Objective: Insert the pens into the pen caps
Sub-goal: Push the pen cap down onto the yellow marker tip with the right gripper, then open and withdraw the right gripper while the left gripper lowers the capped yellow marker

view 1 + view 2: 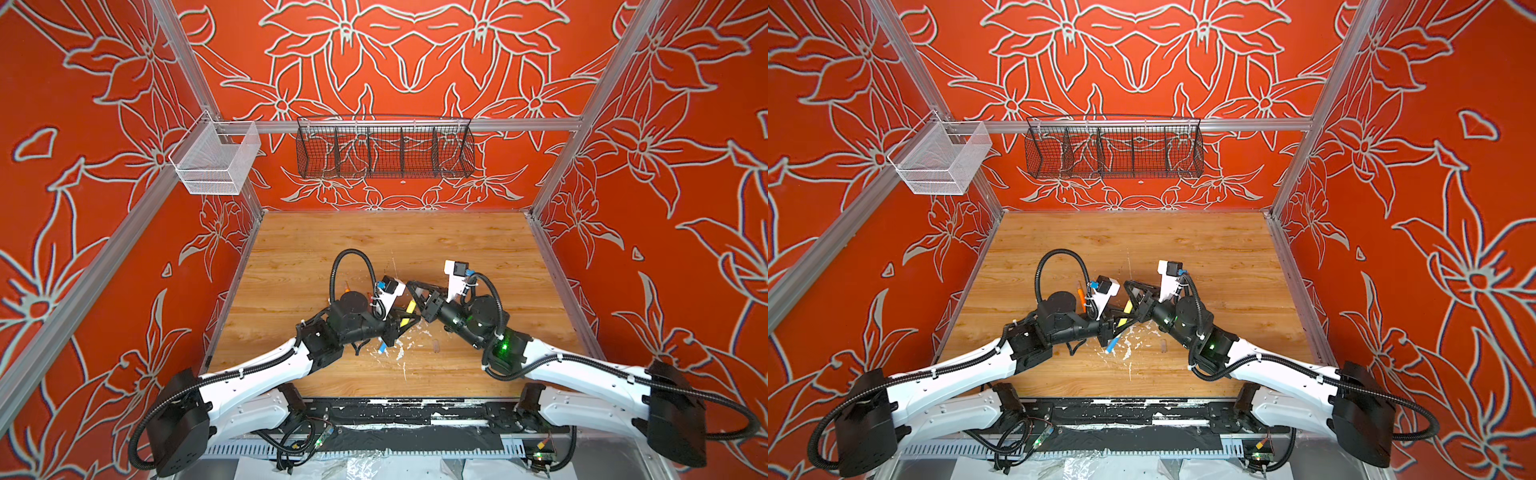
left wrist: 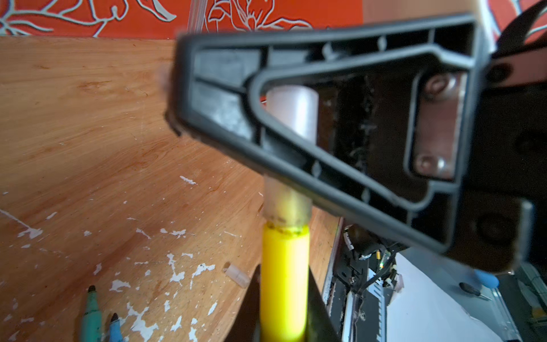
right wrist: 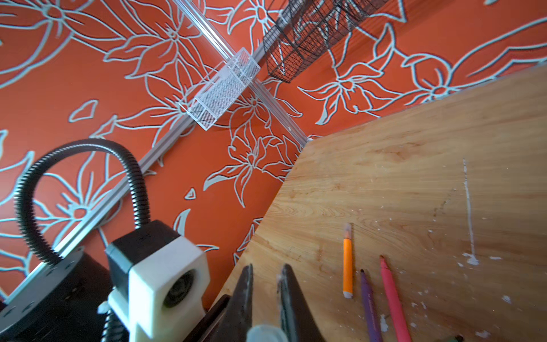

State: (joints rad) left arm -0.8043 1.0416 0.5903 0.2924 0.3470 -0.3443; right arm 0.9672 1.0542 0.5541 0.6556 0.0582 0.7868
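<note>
My left gripper (image 2: 284,296) is shut on a yellow pen (image 2: 284,278), which also shows in both top views (image 1: 409,309) (image 1: 1127,309) above the table's middle. A clear pen cap (image 2: 288,204) sits over the pen's tip. My right gripper (image 3: 268,271) is shut on that cap (image 3: 266,333), between its fingers, and meets the left gripper (image 1: 405,323) from the right (image 1: 417,296). On the table lie an orange pen (image 3: 347,263) wearing a cap, a purple pen (image 3: 368,305), a pink pen (image 3: 393,299), a green pen (image 2: 91,314) and a blue pen (image 1: 382,345).
A loose clear cap (image 2: 238,275) lies on the wooden table (image 1: 374,245) near the grippers, among white flecks (image 1: 400,351). A black wire basket (image 1: 384,149) and a white mesh basket (image 1: 216,160) hang on the rails at the back.
</note>
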